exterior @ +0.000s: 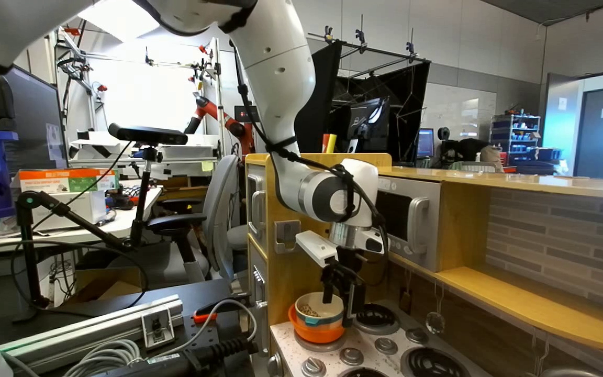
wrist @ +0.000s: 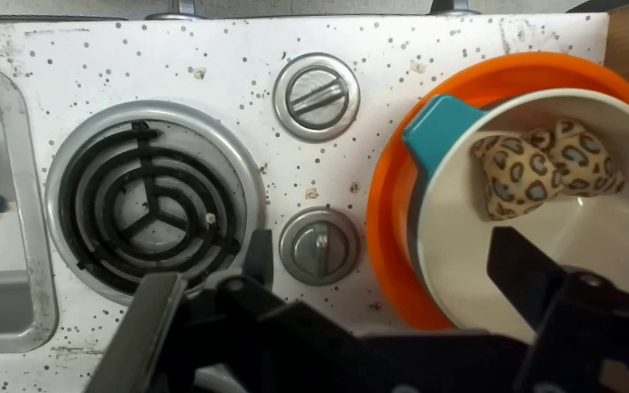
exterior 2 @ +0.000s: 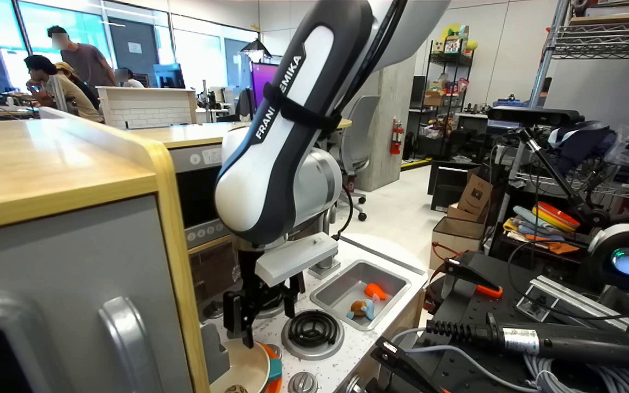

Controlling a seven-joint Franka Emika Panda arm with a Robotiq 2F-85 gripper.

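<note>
Tall wood-framed cabinet [exterior 2: 74, 256] walls off one end of the speckled counter [wrist: 227, 71]; sink [exterior 2: 342, 286] set toward the opposite end. Claw [wrist: 383, 244]: jaws spread wide, nothing gripped, above the front corner beside the cabinet. Orange bowl [wrist: 533, 71] occupies that corner. Cream pot [wrist: 459, 262], seated inside the bowl, has its rim between the claw's fingers in the wrist view; contact cannot be determined. Black coil burner [wrist: 152, 212] lies near the sink. Leopard-print plush toy [wrist: 522, 172] rests in the pot. Two silver control knobs [wrist: 317, 97] separate burner from bowl.

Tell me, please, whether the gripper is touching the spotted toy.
Apart: in an exterior view, bare pot shows between the gripper and the spotted toy.
</note>
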